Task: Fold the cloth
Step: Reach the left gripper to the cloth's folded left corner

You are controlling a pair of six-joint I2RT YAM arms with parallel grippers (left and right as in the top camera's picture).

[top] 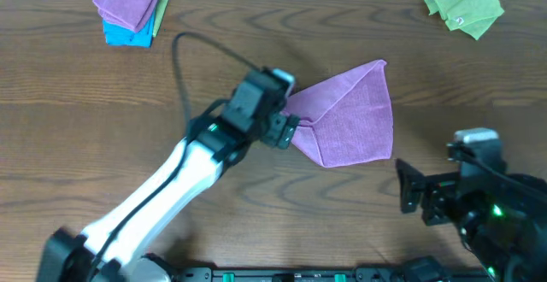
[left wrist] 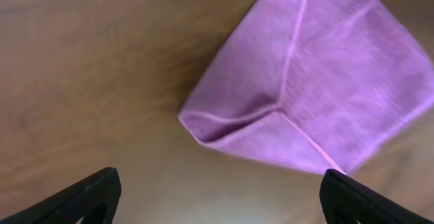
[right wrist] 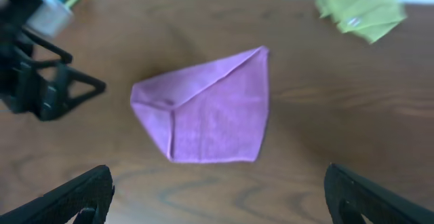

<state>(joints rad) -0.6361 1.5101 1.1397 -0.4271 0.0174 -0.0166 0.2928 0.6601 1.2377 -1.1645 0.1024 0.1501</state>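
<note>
A purple cloth (top: 349,115) lies partly folded on the wooden table, its left side turned over into a flap. It also shows in the left wrist view (left wrist: 319,88) and the right wrist view (right wrist: 210,108). My left gripper (top: 289,131) is open and empty, just left of the cloth's left corner; its fingertips (left wrist: 217,200) frame bare table. My right gripper (top: 414,192) is open and empty, near the front right, below the cloth; its fingertips (right wrist: 217,197) hold nothing.
A stack of folded cloths (top: 131,7), purple on top of blue, sits at the back left. A crumpled green cloth (top: 463,7) lies at the back right, also in the right wrist view (right wrist: 359,12). A black cable (top: 201,47) arcs over the table.
</note>
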